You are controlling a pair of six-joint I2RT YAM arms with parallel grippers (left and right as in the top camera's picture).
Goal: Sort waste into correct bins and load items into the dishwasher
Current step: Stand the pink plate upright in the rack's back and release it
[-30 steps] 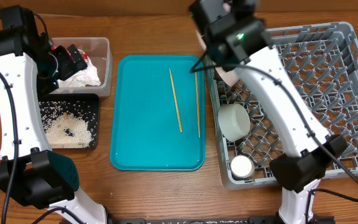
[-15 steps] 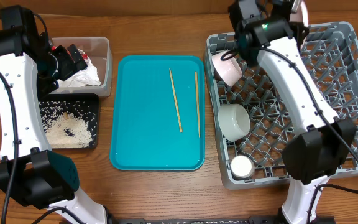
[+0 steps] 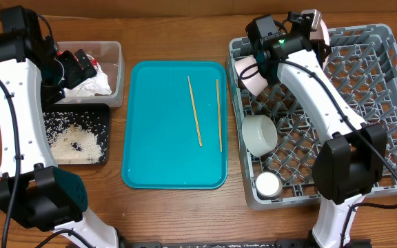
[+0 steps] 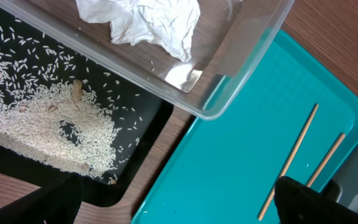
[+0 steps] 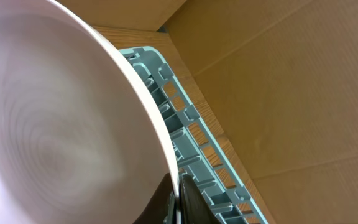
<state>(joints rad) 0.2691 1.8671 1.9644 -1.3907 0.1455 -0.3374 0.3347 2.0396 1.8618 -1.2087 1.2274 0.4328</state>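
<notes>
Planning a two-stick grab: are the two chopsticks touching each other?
Apart. Overhead shows bare teal tray between the left chopstick and right chopstick along their whole length.

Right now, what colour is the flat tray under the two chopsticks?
Teal; the tray shows best in the overhead view.

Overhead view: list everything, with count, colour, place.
clear tub: one, far left
napkin: one, white, in tub
black tray: one, beside tub
rice: scattered, white, in black tray
teal tray: one, centre
chopsticks: two, wooden, on teal tray
dish rack: one, grey, right
pink bowl: one, rack's far-left
white bowl: one, rack's left
cup: one, white, rack's near-left corner
plate: one, pale pink, held
left gripper: open, over tub
right gripper: shut on plate
</notes>
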